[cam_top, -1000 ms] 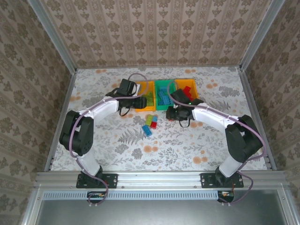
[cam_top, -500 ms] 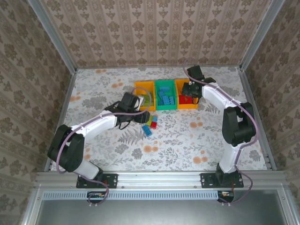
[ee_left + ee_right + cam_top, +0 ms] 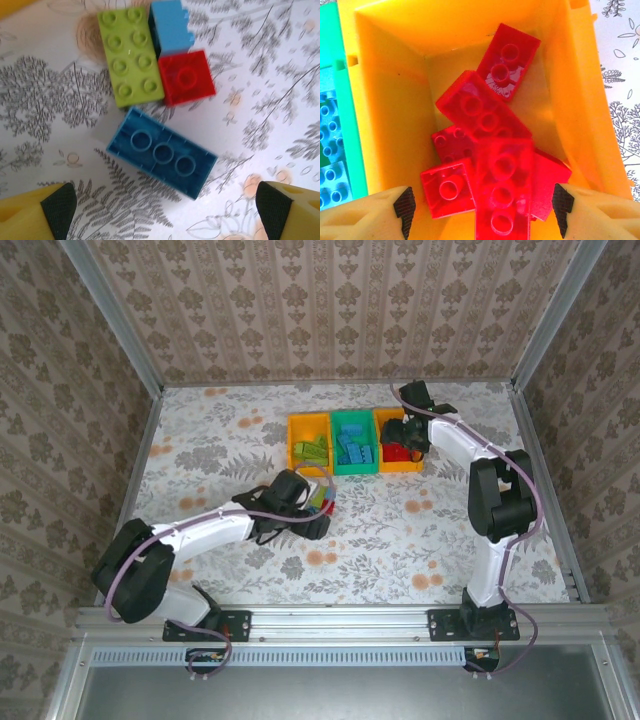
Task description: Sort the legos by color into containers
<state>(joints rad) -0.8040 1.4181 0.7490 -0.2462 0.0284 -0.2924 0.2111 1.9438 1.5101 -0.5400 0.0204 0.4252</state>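
"While the left gripper hangs over the loose legos on the table, how do its fingers stand?"

"Spread wide, holding nothing. A yellow fingertip sits at each lower corner of the left wrist view. Between them and a little beyond lies a blue brick, hollow side up, touched by neither finger. Past it, a lime green brick, a red brick and a light blue brick sit pressed together, only the lime one studs up."

"And what lies sorted?"

"From above, three bins stand side by side at the far middle of the table, just beyond that cluster. The left orange bin holds lime bricks, the green bin holds blue bricks, and the right orange bin holds red ones."

"Where's the right gripper?"

"Over the right orange bin, its fingers parted wide and empty. Its wrist view looks down on a heap of red bricks lying at all angles. One long red piece shows between the fingertips — clear of both and somewhat blurred."
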